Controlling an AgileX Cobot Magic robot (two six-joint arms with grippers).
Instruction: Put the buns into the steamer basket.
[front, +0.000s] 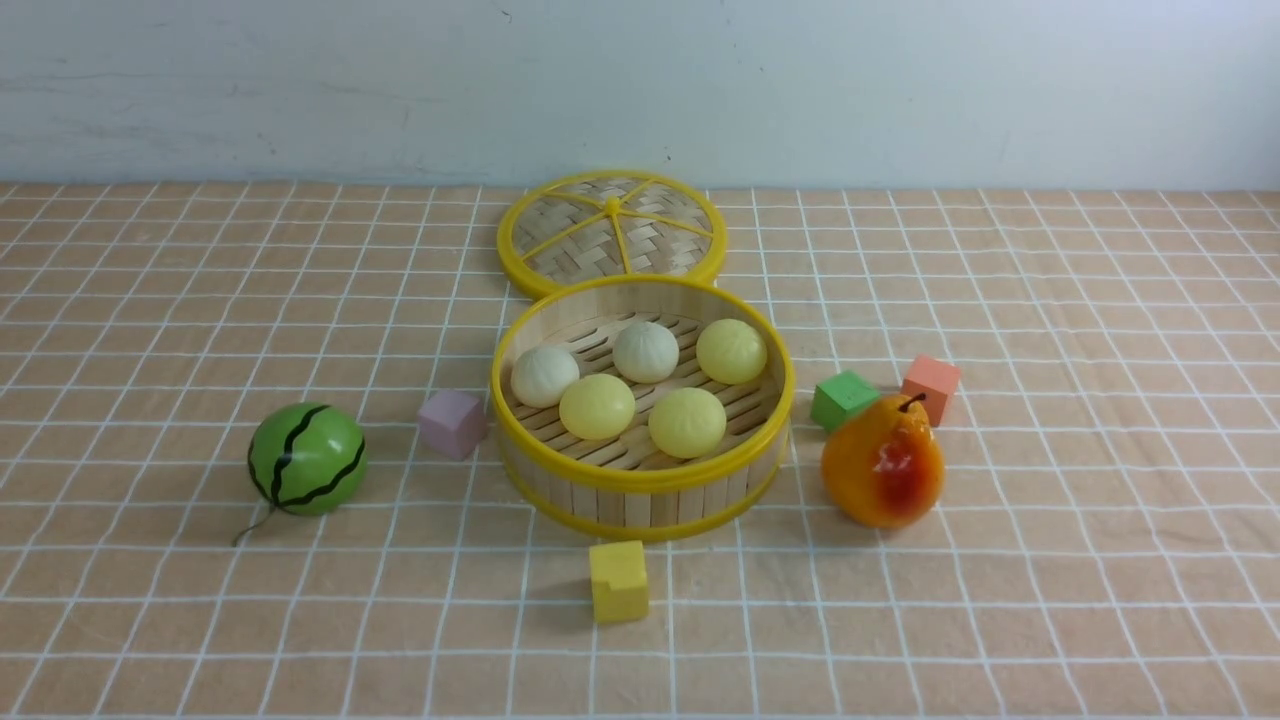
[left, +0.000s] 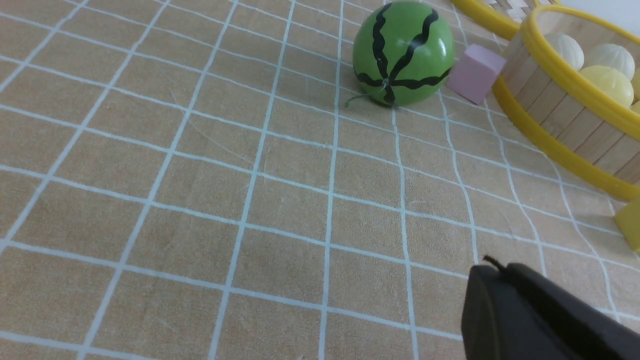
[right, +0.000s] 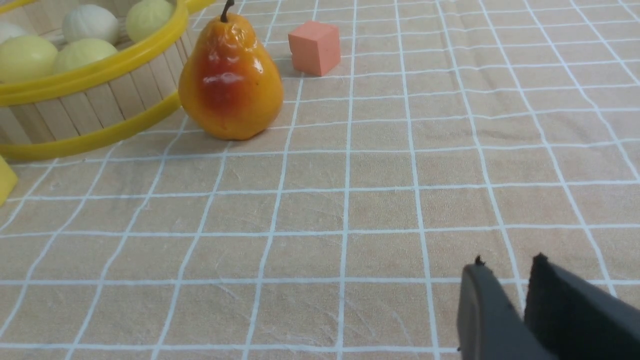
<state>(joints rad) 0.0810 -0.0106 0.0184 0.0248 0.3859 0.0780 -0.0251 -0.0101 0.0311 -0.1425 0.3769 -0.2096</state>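
Behind the work surface stands a plain pale wall; the surface itself is a tan cloth (front: 150, 300) with a white grid. In the front view we see the basket (front: 640, 478) at frame centre, with all five buns (front: 647, 351) resting on its slatted floor: two off-white ones toward the upper left of the basket, three pale yellow ones at the upper right and along the near side. No bun lies on the cloth in any view.

We judge the loading step complete as far as the pictures show. The lid (front: 612, 232) lies flat behind the basket, at the upper centre of the frame, its near edge hidden by the basket's rim.

Around the basket we note the melon (front: 307, 458) at lower left, a pink cube (front: 452, 423) just beside the basket's left wall, a yellow cube (front: 618, 581) below it, and a green cube (front: 844, 399), an orange cube (front: 930, 387) and the pear (front: 883, 465) at right.

Neither arm appears in the front view. In the left wrist view the left claw (left: 500, 272) sits at the lower right of the frame with its fingers pressed together, holding nothing. In the right wrist view the right claw (right: 509, 270) shows a narrow gap between its fingers, with nothing between them. Both hang over bare cloth, well apart from the basket.
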